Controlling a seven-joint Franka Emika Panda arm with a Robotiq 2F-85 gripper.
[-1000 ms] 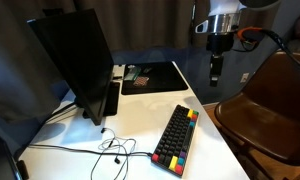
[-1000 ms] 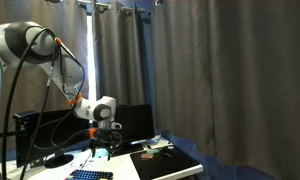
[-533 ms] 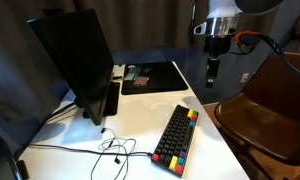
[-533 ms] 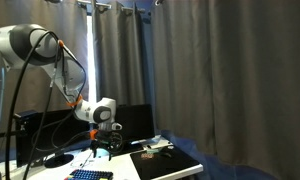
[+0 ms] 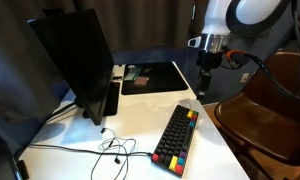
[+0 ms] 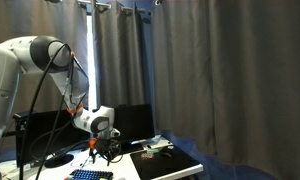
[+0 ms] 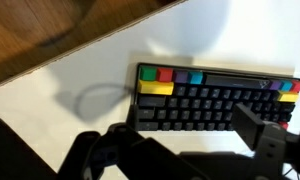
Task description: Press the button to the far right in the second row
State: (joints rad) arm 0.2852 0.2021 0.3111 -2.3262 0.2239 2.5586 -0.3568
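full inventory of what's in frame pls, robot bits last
keyboard: one, black with red, yellow, green and blue end keys, near right part of the table
monitors: two, black, left on the table
mat: one, black, far end of the table; small items on it, too small to tell
cable: at least one, thin and black, loose in front of a monitor
table: one, white
chair: one, brown, right of the table
curtains: grey, behind the scene
arm: one, white
gripper: one, dark, above the table's far right edge, beyond the keyboard; the jaws are open
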